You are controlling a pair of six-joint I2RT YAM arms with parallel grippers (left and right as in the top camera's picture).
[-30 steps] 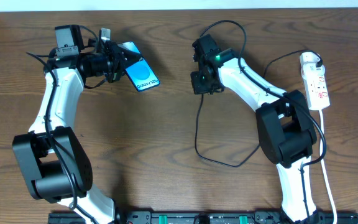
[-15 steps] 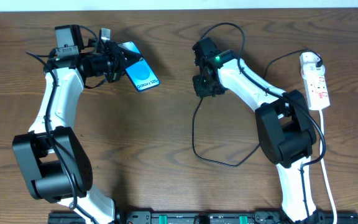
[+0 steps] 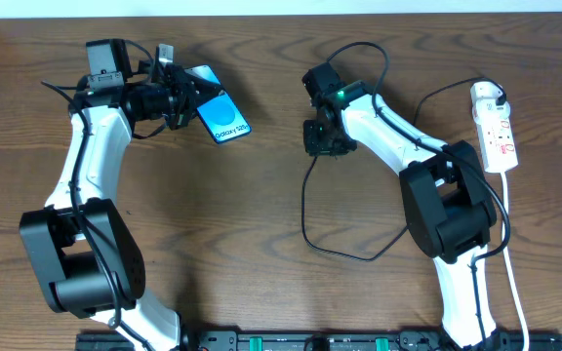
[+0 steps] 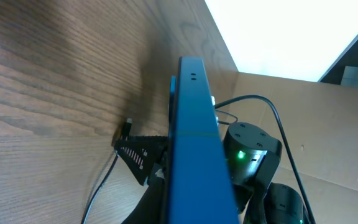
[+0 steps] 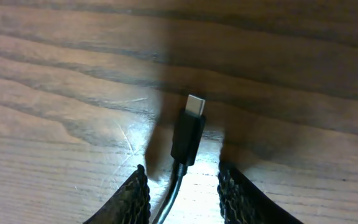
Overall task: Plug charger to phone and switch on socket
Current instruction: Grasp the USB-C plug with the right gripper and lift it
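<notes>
left pincer [image 3: 177,97] is clenched on the phone [image 3: 220,119], over at the back left of the table [image 3: 261,224]. right pincer [image 5: 183,186] sits released, charger [image 5: 188,134] tip lying loose between its fingers.

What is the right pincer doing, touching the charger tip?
Apart. The right wrist view shows the charger tip lying between the fingers of the open right pincer, bare wood showing each side.

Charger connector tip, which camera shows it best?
Right wrist: the connector tip lies sharp on the table between the fingers of the open right gripper. Overhead shows only the cable, tip hidden beneath that gripper. Left wrist shows distant cable past the phone.
</notes>
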